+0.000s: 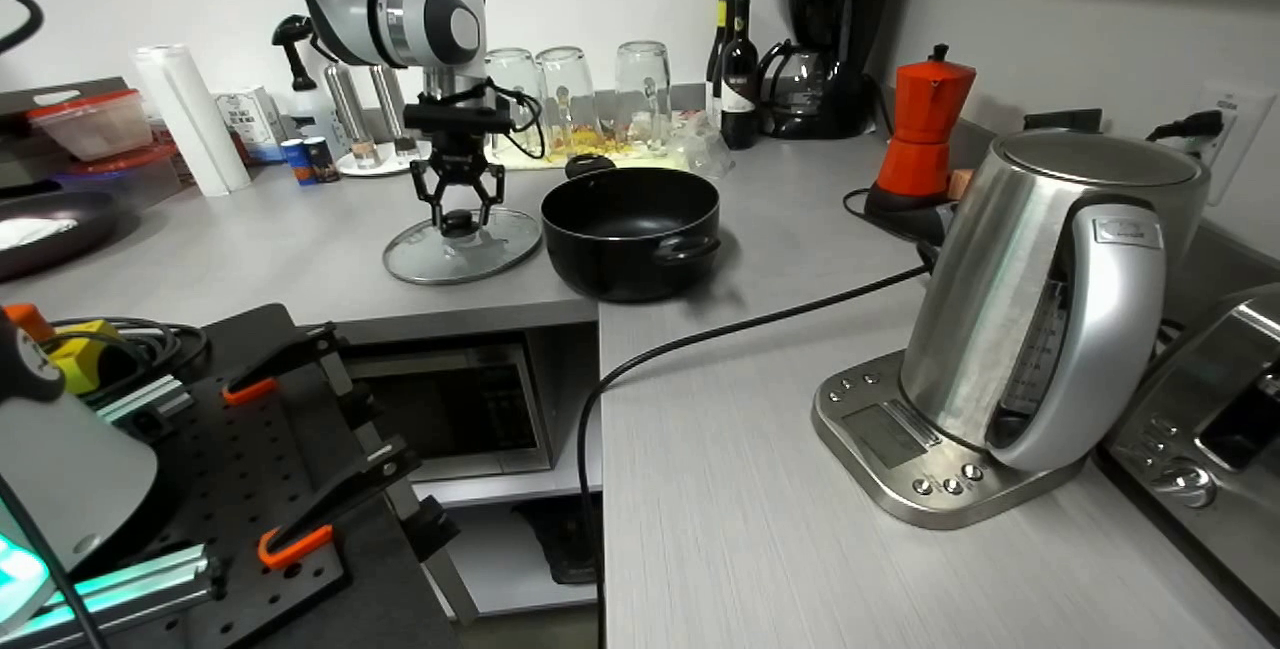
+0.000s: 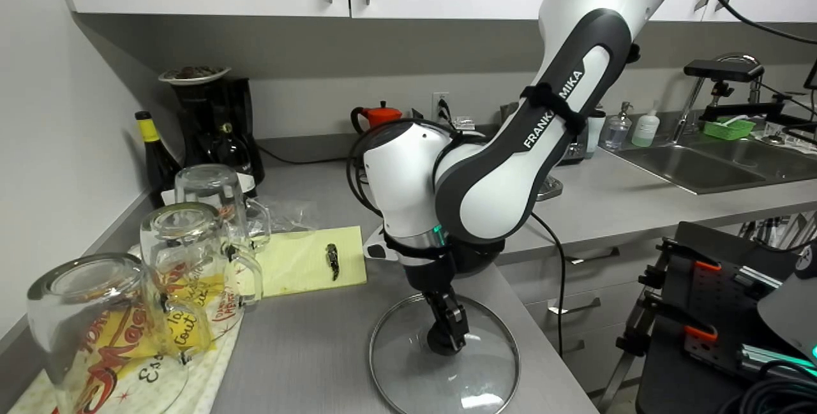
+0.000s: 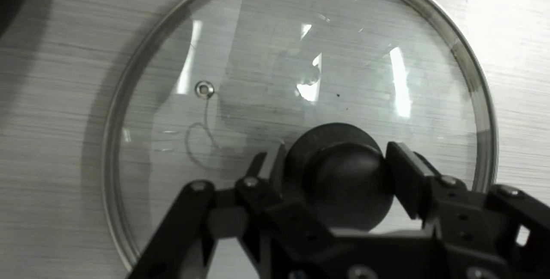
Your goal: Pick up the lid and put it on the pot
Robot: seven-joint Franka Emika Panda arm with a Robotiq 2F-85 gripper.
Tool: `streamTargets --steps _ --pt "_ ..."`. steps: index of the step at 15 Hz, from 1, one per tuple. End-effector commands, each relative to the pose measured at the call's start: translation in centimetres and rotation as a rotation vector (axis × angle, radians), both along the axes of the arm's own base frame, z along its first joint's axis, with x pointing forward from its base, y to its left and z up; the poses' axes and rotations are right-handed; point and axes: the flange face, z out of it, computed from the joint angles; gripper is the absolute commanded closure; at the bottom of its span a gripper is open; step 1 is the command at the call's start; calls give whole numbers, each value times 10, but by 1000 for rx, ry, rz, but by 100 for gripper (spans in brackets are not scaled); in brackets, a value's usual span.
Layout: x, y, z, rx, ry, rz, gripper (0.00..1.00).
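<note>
while arm (image 2: 504, 168) slants down, parted fingers (image 3: 410, 180) straddle black knob (image 3: 348, 180) of lid (image 3: 270, 107).

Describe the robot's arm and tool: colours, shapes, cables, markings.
A rounded, glossy white arm with dark grey panels, white FRANKA EMIKA lettering partly covered by a black strap, and looping black cables. The black tool has two angular, jointed fingers.
</note>
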Motion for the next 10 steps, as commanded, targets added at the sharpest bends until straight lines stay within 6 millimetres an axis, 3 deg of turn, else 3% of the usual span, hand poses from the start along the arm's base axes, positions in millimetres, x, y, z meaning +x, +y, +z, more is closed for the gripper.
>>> streamTargets --steps 1,3,10 --pt "3 5 2 5 20 30 66" --pt "3 7 5 4 17 34 74" --pt "-7 19 42 -10 -33 29 74"
